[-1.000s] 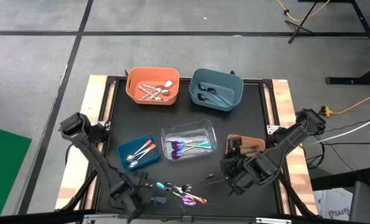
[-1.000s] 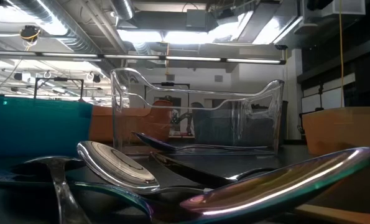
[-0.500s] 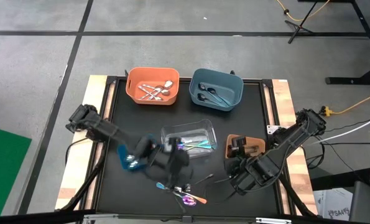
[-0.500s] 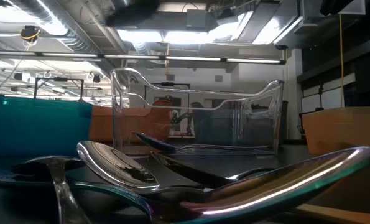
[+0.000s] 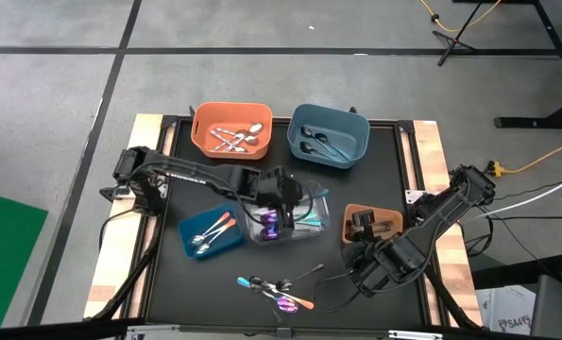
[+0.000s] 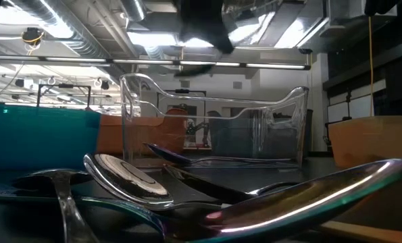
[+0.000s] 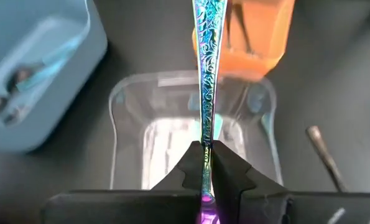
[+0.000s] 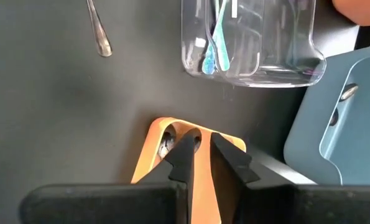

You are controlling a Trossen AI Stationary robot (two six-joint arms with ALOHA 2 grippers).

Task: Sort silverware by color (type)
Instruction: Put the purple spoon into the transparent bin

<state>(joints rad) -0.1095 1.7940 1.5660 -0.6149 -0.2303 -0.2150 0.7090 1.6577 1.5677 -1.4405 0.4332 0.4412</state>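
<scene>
Most of the silverware appears sorted already; judged roughly three-quarters done. A small pile (image 5: 276, 291) remains loose on the tabletop (image 5: 356, 302) near the front edge, with iridescent, silver and orange-handled pieces mixed, plus one dark piece (image 5: 311, 273) lying just beside it.

Left gripper (image 7: 204, 163): over the clear bin (image 5: 286, 213) at mid-tabletop, jaws closed tight on an iridescent spoon (image 7: 204, 74), whose patterned handle projects forward above the bin. Step in hand, as judged: drop this piece in with its like.

Right gripper (image 8: 200, 152): low over the tabletop near the brown bin (image 5: 373, 218), at the right. Jaws stand narrowly apart; cannot see anything held between them.

Bins and contents:
- Orange bin (image 5: 230, 129), far left: several plain silver pieces.
- Blue-grey bin (image 5: 329, 135), far right: dark pieces, at least two.
- Clear bin, centre: iridescent purple-teal pieces, partly hidden by the left arm.
- Small blue bin (image 5: 211, 231), left of the clear one: silver pieces with coloured handles, one orange visible.
- Brown bin: contents cannot be made out from above; the right wrist view shows something small inside.

Left to do: release the held spoon, then clear the front pile by type.
</scene>
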